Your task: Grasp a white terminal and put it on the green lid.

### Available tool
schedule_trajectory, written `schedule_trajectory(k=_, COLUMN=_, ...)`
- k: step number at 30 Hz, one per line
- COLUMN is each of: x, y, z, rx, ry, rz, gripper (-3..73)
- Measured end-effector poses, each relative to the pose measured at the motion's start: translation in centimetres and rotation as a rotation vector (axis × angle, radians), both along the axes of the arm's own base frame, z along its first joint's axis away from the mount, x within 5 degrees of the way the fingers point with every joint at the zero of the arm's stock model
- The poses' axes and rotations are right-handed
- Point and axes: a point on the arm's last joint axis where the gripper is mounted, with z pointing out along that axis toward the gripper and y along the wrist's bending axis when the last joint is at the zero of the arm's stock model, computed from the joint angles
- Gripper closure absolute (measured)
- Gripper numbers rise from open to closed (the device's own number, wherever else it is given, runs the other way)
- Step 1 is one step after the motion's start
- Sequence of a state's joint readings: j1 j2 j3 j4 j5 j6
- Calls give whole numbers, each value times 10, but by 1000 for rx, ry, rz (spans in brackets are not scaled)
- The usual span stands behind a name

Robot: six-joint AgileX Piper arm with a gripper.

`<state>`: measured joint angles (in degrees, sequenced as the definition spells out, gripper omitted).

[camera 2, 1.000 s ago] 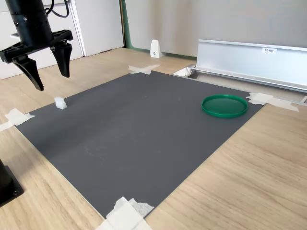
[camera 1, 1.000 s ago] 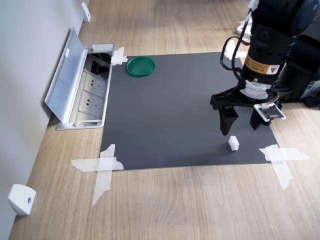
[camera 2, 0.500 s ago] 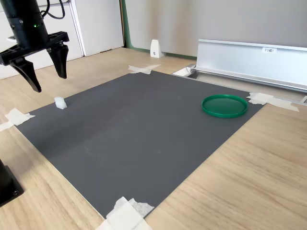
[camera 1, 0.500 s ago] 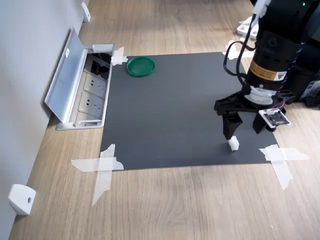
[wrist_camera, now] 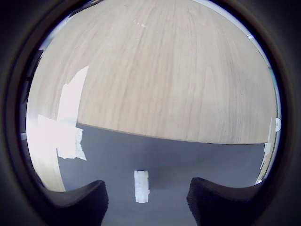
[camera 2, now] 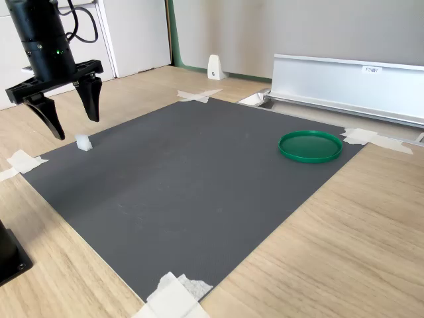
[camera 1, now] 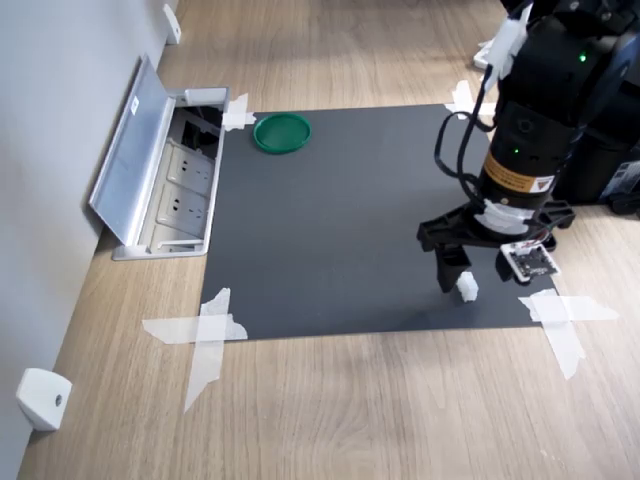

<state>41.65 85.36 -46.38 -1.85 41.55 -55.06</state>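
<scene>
The white terminal stands on the black mat, near the mat's corner at the first exterior view's lower right. My gripper hangs open just above it, one finger on either side. In the wrist view the terminal lies between the two dark fingertips, touching neither. The second exterior view shows the gripper close over the terminal at the second exterior view's left. The green lid lies flat at the mat's far corner, and it is at the second exterior view's right.
A floor socket box with its metal cover raised sits beside the mat, near the lid. White tape strips hold the mat's corners. A white wedge piece stands by the wall. The arm's dark base is off the mat.
The gripper has come down and shifted over the terminal, so its fingers now straddle it. It stayed open throughout. The terminal and lid have not moved.
</scene>
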Motion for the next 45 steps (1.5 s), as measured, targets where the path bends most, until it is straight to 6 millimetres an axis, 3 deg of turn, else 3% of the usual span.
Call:
schedule_trajectory(k=6, x=-5, y=-5, z=-13, rx=-1, ry=-15, rz=10, gripper=-14)
schedule_trajectory(k=23, x=-1, y=-1, z=-22, rx=4, ry=-7, rz=-4, gripper=-10)
schedule_trajectory(k=32, x=0, y=0, z=-28, rx=-6, ry=16, rz=-21, gripper=55)
schedule_trajectory(k=36, x=0, y=0, z=-30, rx=-9, ry=22, rz=-31, gripper=114)
schedule_trajectory(k=40, x=0, y=0, z=-30, rx=-8, ry=22, rz=-32, gripper=230)
schedule_trajectory(k=45, x=0, y=0, z=-30, rx=-5, ry=24, rz=-45, gripper=510)
